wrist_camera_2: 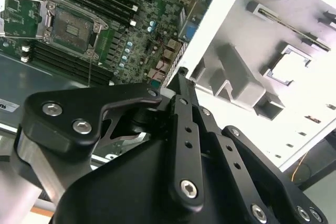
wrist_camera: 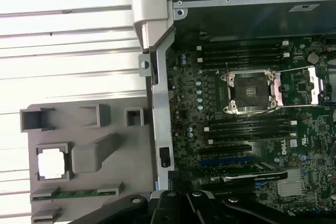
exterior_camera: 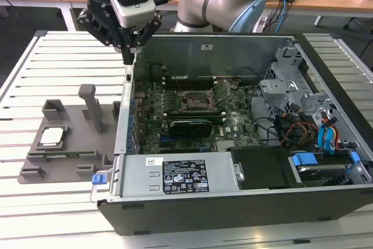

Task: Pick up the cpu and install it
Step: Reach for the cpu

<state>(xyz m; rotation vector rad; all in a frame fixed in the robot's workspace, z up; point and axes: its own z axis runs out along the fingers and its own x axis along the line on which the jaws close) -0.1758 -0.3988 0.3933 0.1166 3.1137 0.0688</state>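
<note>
cpu (exterior_camera: 51, 136): lies flat, pale metal top up, in a square nest on the grey fixture plate (exterior_camera: 76, 161). The plate sits on the slatted desk (exterior_camera: 58, 56), outside the computer case (exterior_camera: 233, 202), on the exterior view's left.
cpu, first wrist view (wrist_camera: 52, 162): bright square, framed closely by the nest walls.
handling (judgement): light, stiff and thin. The metal lid is probably smooth and slippery. The underside contacts are likely fragile, so no squeezing across the faces and no tilting.
where to hold (judgement): two opposite edges of the rim, chip kept level. The nest walls leave little room beside the edges, so approach straight from above.
tool (exterior_camera: 130, 56): fingertips look pressed together and hold nothing.
tool position: hangs above the case's side wall, near its back corner, between plate and motherboard.
cpu relative to tool: well apart, no contact. The cpu is lower and further to the exterior view's left, with the plate's upright post (exterior_camera: 90, 106) between them.
socket (exterior_camera: 195, 100): frame open on the motherboard inside the case, empty, on the other side of the tool from the cpu.
</note>
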